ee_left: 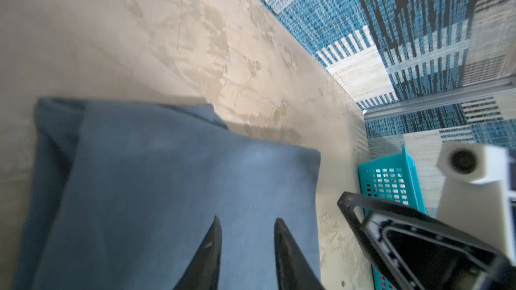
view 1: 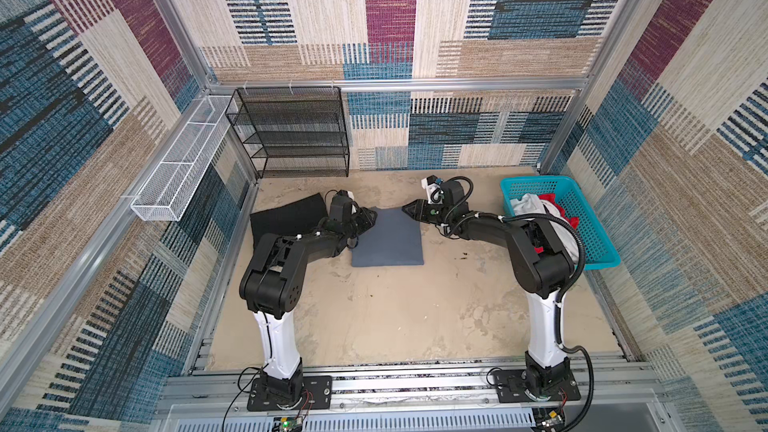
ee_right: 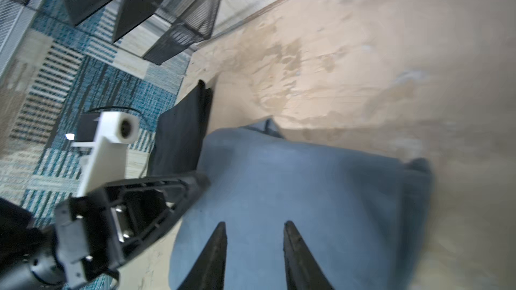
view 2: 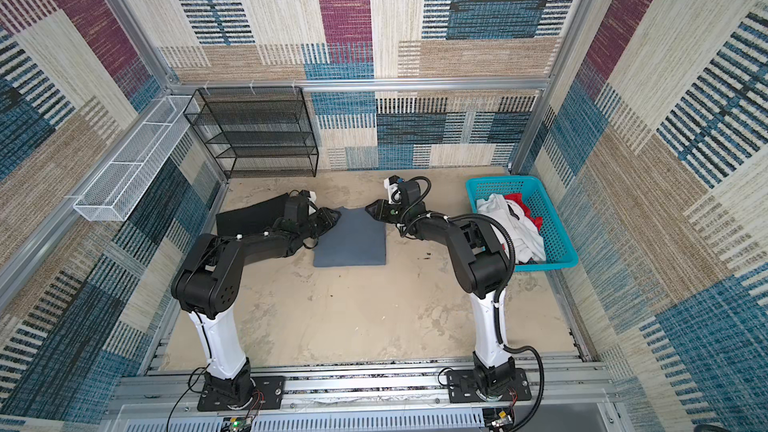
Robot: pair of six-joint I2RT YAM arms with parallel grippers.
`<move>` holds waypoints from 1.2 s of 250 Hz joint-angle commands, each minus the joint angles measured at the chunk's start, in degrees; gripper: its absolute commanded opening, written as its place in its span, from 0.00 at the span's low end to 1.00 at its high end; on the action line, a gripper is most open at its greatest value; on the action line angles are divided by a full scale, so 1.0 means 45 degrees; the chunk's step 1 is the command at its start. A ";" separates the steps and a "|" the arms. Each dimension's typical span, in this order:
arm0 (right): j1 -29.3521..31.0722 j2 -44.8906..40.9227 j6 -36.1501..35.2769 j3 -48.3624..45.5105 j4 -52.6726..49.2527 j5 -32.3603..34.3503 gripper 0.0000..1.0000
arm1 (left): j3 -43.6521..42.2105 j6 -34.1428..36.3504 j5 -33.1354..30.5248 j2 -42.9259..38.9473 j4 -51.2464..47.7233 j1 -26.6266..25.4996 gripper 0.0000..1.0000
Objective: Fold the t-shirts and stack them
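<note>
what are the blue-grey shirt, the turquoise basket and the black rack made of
blue-grey shirt: soft matte cloth, probably a cotton-type knit; it lies folded flat with rounded, slightly puffy edges.
turquoise basket: rigid moulded plastic with a slight sheen, going by its even grid of holes.
black rack: likely painted metal mesh on thin wire frames; the shelves are see-through.

Folded shirt [view 1: 388,243] lies between flat shirt [view 1: 282,218] at left and basket [view 1: 540,179] at right.

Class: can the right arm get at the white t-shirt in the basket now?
Probably yes: the white t-shirt lies uncovered in the open-topped basket on that arm's side; the right claw is open, holding nothing.
</note>
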 commanded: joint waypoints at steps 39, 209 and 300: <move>0.0486 0.0499 0.1554 -0.1475 0.2303 0.0103 0.36 | -0.2139 -0.0714 -0.0543 -0.0135 0.2731 -0.0087 0.33; -0.0150 -0.2460 0.0475 -0.4546 0.1723 0.0417 0.36 | -0.3588 -0.0597 0.0240 -0.2586 0.1706 -0.0277 0.33; 0.1140 -0.1346 0.2576 -0.5548 0.3908 -0.0416 0.36 | -0.5991 -0.0907 0.0035 -0.2841 0.3617 -0.0831 0.34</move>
